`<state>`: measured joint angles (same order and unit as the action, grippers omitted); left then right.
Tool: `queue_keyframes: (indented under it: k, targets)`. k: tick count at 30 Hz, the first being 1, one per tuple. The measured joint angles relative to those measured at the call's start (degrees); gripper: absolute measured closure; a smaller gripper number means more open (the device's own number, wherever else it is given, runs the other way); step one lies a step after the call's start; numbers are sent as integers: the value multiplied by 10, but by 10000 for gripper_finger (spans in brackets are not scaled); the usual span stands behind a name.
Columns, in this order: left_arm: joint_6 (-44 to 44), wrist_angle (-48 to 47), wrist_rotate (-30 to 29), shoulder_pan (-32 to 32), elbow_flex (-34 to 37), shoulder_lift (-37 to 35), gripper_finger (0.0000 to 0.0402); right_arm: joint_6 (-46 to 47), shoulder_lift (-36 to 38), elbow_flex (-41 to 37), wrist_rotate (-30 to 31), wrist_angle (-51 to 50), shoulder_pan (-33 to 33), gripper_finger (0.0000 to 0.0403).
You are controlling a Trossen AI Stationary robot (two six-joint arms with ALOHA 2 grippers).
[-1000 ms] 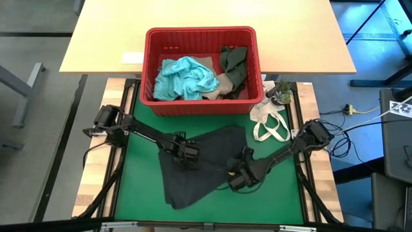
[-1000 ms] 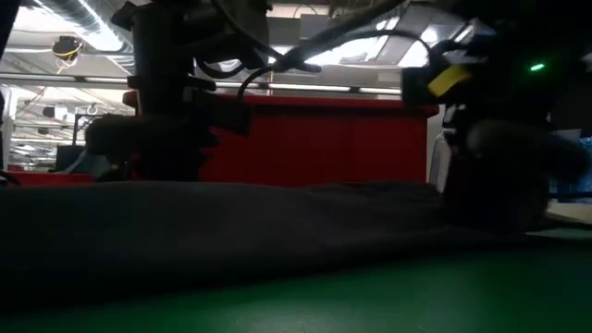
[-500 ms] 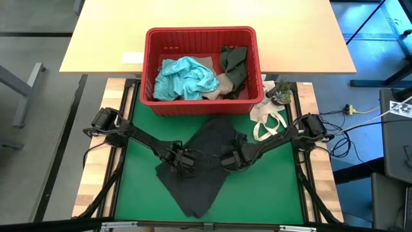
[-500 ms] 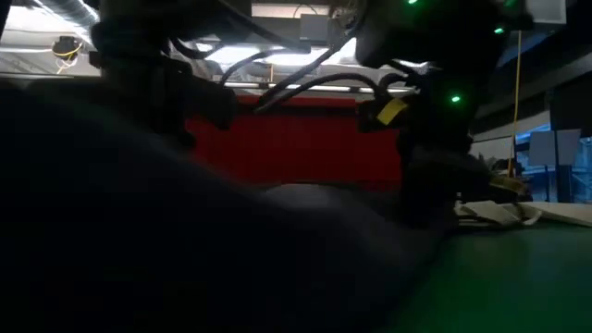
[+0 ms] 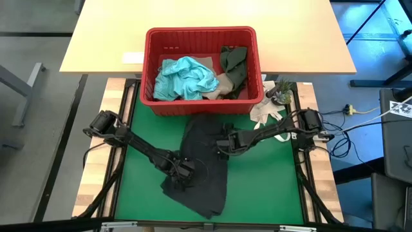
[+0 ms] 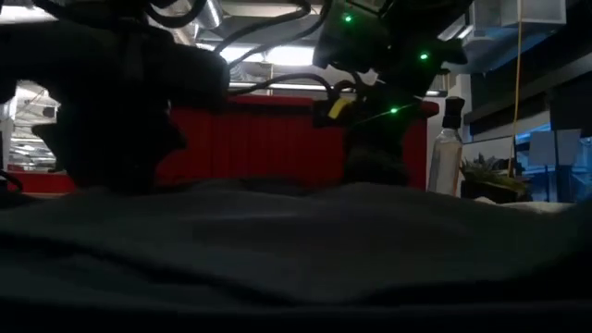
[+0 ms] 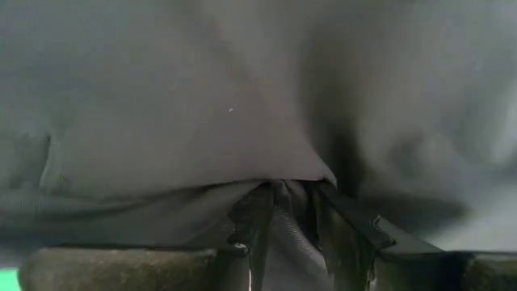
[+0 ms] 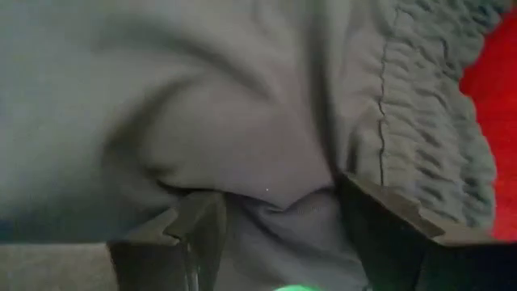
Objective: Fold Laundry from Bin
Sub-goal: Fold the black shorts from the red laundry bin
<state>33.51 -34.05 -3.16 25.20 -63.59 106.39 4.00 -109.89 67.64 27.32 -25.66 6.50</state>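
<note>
On green mat: dark garment; left gripper pinches its near part; right gripper sits part open on the cloth by the bin. Bin holds teal garment.

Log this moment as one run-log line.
stage: spreading dark garment on green mat | left gripper: shut on garment | right gripper: part open on garment | bin: teal, olive, beige garments inside

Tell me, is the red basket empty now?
No, the high view shows the red basket holding a light teal garment, a dark olive one and a beige one.
</note>
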Motion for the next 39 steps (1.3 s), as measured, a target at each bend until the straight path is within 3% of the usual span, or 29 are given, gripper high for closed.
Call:
queue_keyframes:
  k: [9,19,33,39]
  targets:
    - [9,129,32,21,2,2,308,-104,0,0,-40,24,-21,169]
    - [6,120,55,18,2,-14,308,-107,23,47,-13,-54,13,169]
    - [-11,127,69,27,0,-63,308,-79,27,203,-31,-254,144,169]
    - [-10,123,85,52,0,-63,308,-31,27,218,-103,-251,213,169]
